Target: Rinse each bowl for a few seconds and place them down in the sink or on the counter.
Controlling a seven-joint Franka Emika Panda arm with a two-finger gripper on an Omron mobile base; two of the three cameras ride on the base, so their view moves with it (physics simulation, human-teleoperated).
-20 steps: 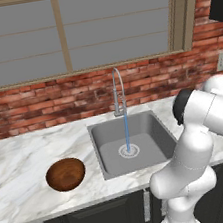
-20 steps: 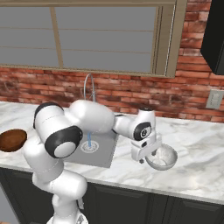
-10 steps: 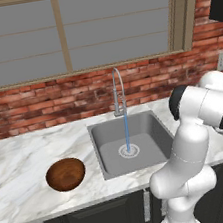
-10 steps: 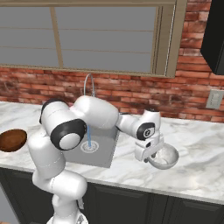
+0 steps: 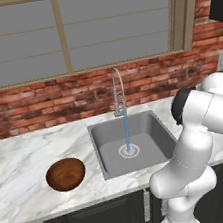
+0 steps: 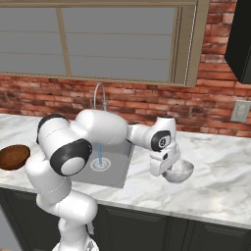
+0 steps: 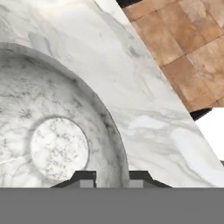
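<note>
jaws being seen astride rim of pale bowl, one tip inside, one outside; whether rim is actually being pinched cannot be told. pale bowl being shown just above table, right of sink, where a second ago it was being held lower, close against marble. lift judged as being started, so carry toward running faucet is likely being prepared. brown bowl being left on table left of sink, unmoved.
</note>
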